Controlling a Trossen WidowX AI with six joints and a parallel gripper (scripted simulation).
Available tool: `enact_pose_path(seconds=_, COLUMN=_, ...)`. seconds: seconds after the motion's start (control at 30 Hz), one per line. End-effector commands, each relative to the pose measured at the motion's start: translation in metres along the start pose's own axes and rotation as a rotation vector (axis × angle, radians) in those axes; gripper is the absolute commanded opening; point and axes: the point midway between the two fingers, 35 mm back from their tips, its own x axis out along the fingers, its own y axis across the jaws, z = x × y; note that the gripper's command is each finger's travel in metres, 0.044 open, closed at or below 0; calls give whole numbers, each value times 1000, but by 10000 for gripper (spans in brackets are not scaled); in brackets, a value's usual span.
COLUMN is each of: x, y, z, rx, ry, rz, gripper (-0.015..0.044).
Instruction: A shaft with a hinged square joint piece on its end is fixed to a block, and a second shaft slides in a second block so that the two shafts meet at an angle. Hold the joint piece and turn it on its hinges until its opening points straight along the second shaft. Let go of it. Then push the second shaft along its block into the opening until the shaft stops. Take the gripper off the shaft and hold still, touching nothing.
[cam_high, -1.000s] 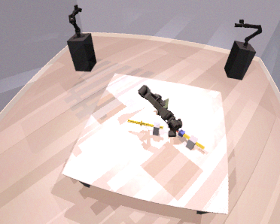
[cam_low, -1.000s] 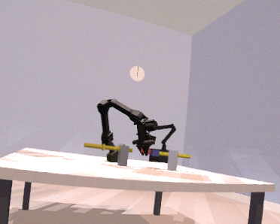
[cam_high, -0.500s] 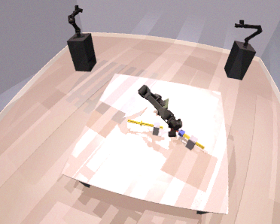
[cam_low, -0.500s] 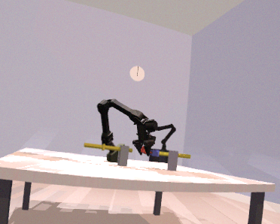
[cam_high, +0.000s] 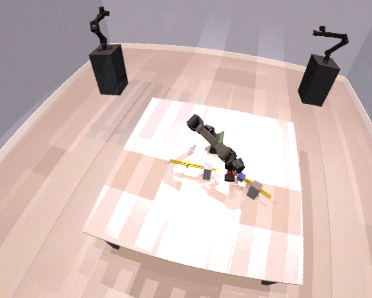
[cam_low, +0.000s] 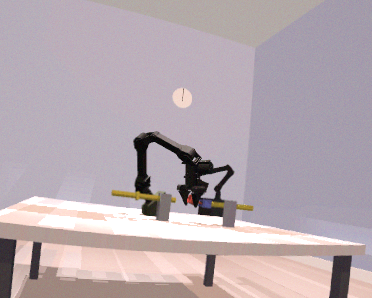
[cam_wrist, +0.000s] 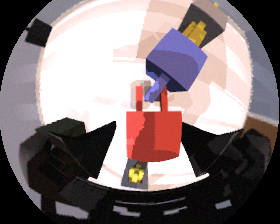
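The red joint piece (cam_low: 190, 199) (cam_wrist: 153, 135) is hinged by two prongs to the blue hub (cam_high: 241, 177) (cam_low: 206, 203) (cam_wrist: 180, 57) on the first yellow shaft (cam_high: 264, 193) (cam_low: 245, 207) (cam_wrist: 196, 31). That shaft sits in a grey block (cam_high: 254, 190) (cam_low: 229, 214). In the wrist view the red piece points down towards the second yellow shaft (cam_high: 180, 162) (cam_low: 125, 193) (cam_wrist: 136, 173), which runs through its block (cam_high: 207, 172) (cam_low: 163, 207) (cam_wrist: 127, 181). The shaft's near end is apart from the red piece. My gripper (cam_high: 232, 173) (cam_low: 191, 201) (cam_wrist: 145, 123) is open, one finger each side of the red piece, gaps visible. The opening's inside is hidden.
The table (cam_high: 165, 230) (cam_low: 75, 231) carries both blocks and my arm's base. My arm (cam_high: 215, 141) (cam_low: 172, 145) reaches over the joint from behind. Two other arms stand on black pedestals (cam_high: 108, 70) (cam_high: 318, 80) beyond the table.
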Motion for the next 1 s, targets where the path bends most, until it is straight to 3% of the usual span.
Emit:
enact_pose_path(seconds=0.0, x=-8, y=-1, z=4, rx=5, ry=119, rz=-3, gripper=440)
enact_pose_path(seconds=0.23, x=-24, y=-2, z=8, rx=0, ry=327, rz=-38, gripper=440)
enact_pose_path(seconds=0.6, x=-25, y=0, z=7, rx=13, ry=321, rz=-41, gripper=440)
enact_pose_path(seconds=0.97, x=-85, y=-2, z=15, rx=354, ry=197, rz=-128, gripper=440)
